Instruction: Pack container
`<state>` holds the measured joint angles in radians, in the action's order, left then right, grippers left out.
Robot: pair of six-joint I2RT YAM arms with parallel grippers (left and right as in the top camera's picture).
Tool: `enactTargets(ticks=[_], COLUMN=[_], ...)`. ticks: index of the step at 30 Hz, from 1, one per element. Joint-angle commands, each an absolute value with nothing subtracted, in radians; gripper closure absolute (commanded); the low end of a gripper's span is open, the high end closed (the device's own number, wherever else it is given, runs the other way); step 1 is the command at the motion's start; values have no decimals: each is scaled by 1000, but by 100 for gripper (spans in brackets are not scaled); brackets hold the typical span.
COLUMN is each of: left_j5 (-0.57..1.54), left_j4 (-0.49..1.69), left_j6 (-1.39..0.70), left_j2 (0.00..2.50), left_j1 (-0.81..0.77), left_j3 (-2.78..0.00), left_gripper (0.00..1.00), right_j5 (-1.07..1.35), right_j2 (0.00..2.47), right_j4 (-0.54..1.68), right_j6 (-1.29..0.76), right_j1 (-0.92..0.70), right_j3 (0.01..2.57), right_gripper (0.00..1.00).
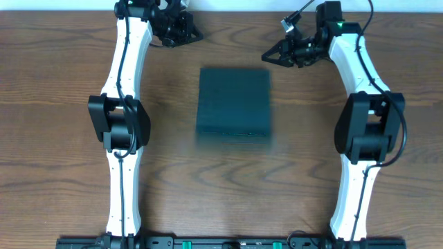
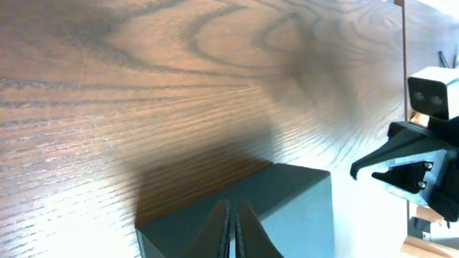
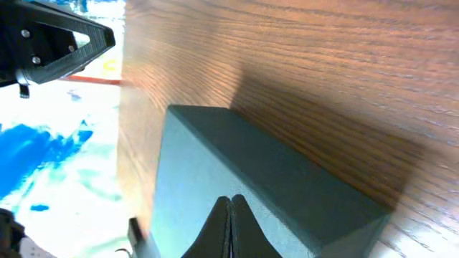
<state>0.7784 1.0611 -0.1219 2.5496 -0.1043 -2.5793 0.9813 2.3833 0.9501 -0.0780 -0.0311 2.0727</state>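
Note:
The container point(image 1: 234, 105), a dark teal-black square box with its lid down, lies flat at the middle of the wooden table. My left gripper point(image 1: 197, 33) is shut and empty at the far left, its tip pointing toward the box from some way off. My right gripper point(image 1: 266, 54) is shut and empty at the far right, just off the box's far right corner. In the left wrist view the container point(image 2: 287, 204) lies beyond my shut left gripper point(image 2: 232, 206). The right wrist view shows the container point(image 3: 251, 179) below my shut right gripper point(image 3: 230, 201).
The wooden table point(image 1: 62, 138) stretches out round the box on all sides. Both white arms run down the left and right sides. The right arm's gripper point(image 2: 412, 168) appears at the right edge of the left wrist view.

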Motion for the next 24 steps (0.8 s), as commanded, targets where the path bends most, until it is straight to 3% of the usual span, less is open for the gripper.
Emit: enactTargets(ticks=[1,13,24], left_j5=[773,591,546], left_j4=[1078,1235,1504], left_j6=[-96,-73,54], left_j2=[2529,2380,2161], left_j1=[-95,-89,-96], left_j3=[-2601,-2601,-2601], left_gripper=[94,94,94], right_j5=[944,876,758], right_j2=[2360,2339,2073], right_j4=[962,915,1003], right_j6=[-36,-36,44], right_j1=[-39,-39,-65], right_j3=[2080,2080,2080], right_gripper=[98,99,98])
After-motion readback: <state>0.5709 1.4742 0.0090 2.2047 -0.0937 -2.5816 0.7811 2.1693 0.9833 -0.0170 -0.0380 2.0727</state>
